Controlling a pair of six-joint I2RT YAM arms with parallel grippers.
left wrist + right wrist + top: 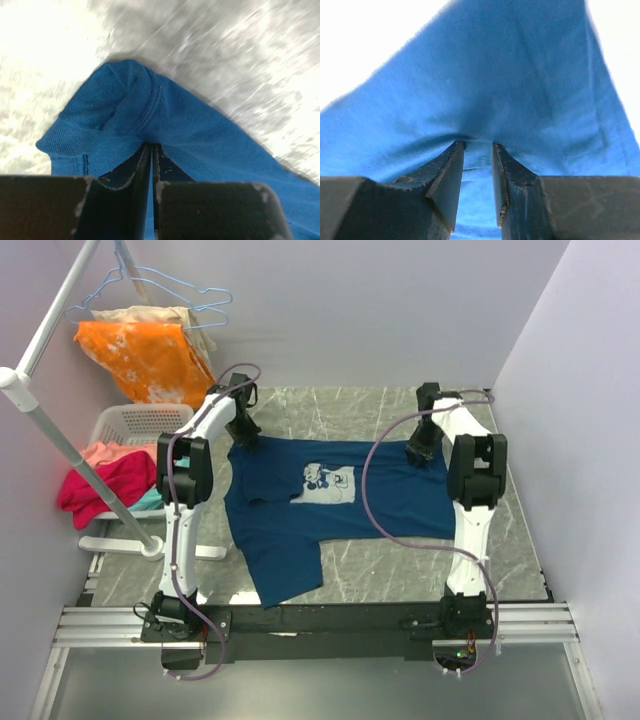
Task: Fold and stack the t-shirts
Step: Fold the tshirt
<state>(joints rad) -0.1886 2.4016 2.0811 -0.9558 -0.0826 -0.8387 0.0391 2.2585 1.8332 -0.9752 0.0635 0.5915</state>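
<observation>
As both arms (185, 490) (475, 495) extend forward, their grippers (151, 146) (477, 145) pinch the t-shirt (290, 530).

No word, number, brand or label can be read in any view. The only marking is the pale square print (328, 483) on the chest of the navy blue cloth t-shirt (285, 540), in the middle of the top view. It shows a small cartoon figure, and any lettering within it is too small to make out. Both wrist views show only close-up blue cloth with nothing legible on it.
</observation>
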